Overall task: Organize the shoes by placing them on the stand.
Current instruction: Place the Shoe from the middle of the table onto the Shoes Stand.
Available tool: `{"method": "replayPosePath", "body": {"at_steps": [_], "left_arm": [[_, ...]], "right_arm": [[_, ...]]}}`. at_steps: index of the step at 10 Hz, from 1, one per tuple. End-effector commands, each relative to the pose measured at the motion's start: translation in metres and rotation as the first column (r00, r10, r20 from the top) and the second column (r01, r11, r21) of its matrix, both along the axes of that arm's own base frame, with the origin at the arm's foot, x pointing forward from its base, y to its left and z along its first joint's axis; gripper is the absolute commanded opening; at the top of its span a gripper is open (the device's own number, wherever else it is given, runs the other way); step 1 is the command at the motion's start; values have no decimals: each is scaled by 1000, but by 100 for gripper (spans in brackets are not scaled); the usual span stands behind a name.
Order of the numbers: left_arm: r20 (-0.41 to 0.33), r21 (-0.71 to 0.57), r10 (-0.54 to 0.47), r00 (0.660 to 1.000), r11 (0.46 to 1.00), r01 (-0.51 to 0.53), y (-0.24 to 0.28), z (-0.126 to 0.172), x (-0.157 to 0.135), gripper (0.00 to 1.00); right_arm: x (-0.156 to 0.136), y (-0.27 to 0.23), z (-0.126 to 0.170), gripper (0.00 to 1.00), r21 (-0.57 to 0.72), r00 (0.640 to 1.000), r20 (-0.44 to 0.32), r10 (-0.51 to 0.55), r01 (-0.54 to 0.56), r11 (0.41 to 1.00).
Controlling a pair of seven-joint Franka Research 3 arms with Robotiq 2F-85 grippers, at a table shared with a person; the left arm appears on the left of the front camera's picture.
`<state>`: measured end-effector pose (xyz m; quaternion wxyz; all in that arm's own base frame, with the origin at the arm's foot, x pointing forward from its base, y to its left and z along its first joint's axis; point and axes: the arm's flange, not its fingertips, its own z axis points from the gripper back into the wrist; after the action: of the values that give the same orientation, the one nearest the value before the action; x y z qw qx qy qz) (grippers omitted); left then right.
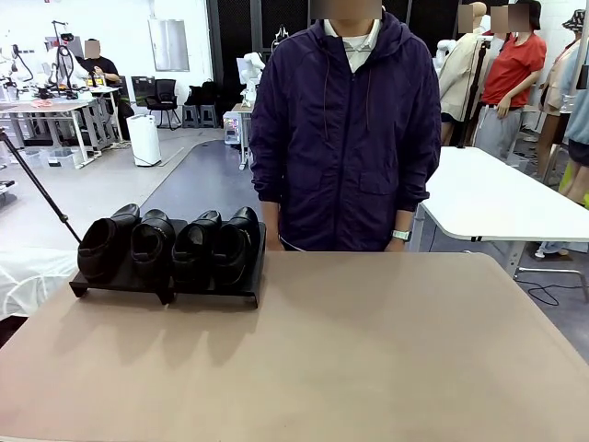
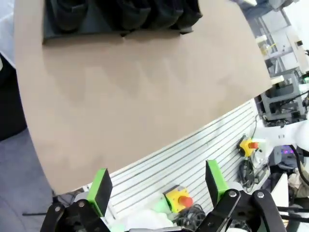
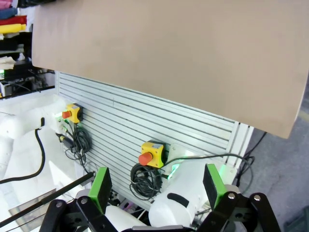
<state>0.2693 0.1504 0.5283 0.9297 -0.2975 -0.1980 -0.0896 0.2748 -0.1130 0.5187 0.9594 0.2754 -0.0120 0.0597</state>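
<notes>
Four glossy black leather slip-on shoes (image 1: 170, 247) are seen on a matte black flat stand (image 1: 124, 285), itself set on a plain beige desk (image 1: 368, 350). A dark purple hooded jacket (image 1: 350, 129) is worn by the person. Bright green pads are carried by the black left pincer (image 2: 157, 186) and the black right pincer (image 3: 157, 186).

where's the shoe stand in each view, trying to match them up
Front view: the stand sits at the table's far left, four shoes on it.
Left wrist view: the stand lies along the top edge, left of centre.
Right wrist view: not in it.
Shared landmark: the tan table.
</notes>
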Motion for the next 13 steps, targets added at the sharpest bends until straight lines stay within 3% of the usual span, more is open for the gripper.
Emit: {"method": "replayPosePath", "body": {"at_steps": [1, 13], "left_arm": [[45, -4, -4, 999, 1000, 4, 9, 9, -7, 100], [45, -4, -4, 999, 1000, 4, 9, 9, -7, 100]], "right_arm": [[0, 0, 3, 100, 5, 1000, 0, 2, -2, 1000], [0, 0, 3, 100, 5, 1000, 0, 2, -2, 1000]]}}
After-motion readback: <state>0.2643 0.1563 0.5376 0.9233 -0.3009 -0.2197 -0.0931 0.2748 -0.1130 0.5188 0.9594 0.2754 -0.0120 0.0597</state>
